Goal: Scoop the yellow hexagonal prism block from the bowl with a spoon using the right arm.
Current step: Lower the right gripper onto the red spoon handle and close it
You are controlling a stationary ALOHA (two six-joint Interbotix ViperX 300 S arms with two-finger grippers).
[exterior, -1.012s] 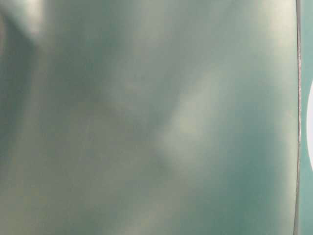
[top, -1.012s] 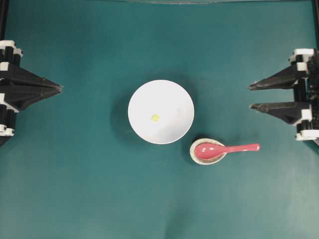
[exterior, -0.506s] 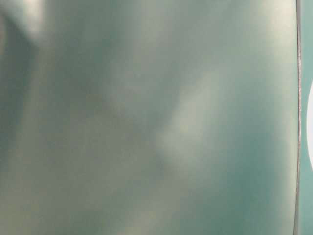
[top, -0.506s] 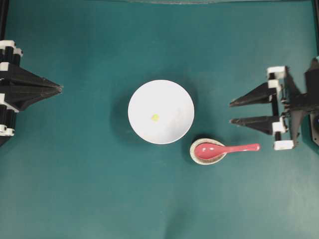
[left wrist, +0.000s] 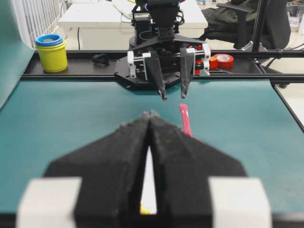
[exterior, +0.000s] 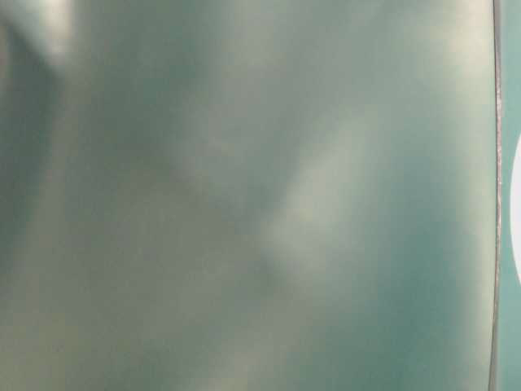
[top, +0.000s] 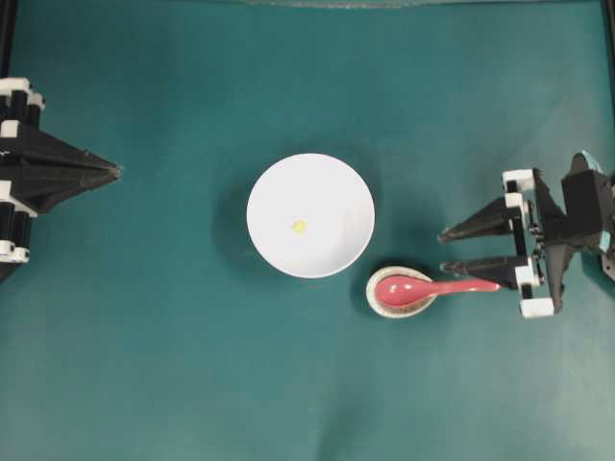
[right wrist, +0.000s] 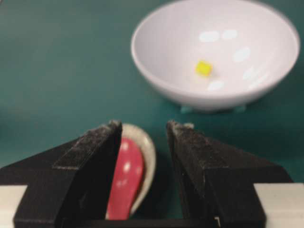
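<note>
Teal felt table, nothing readable anywhere. Left gripper (top: 115, 172) parked, jaws pinched together. Tiny yellow hexagonal block sits in the big plain white bowl (top: 269, 192). Glossy red-pink spoon (top: 432, 287) lies on its speckled rest (top: 377, 305). Right gripper (top: 442, 251), wide open, has swung in over the handle, so the grab's probably next.

Robotics lab, teal table (left wrist: 57, 118), tape rolls (left wrist: 222, 60), office chair (left wrist: 247, 21)

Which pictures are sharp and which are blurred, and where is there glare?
Overhead view: sharp, even light, soft shadow beside the bowl. Table-level view: almost all a blurred teal-grey haze, nothing readable. Right wrist view: the bowl shows white glare spots, and the near spoon is soft. Left wrist view: the near left hand is blurred, the background sharp.
</note>
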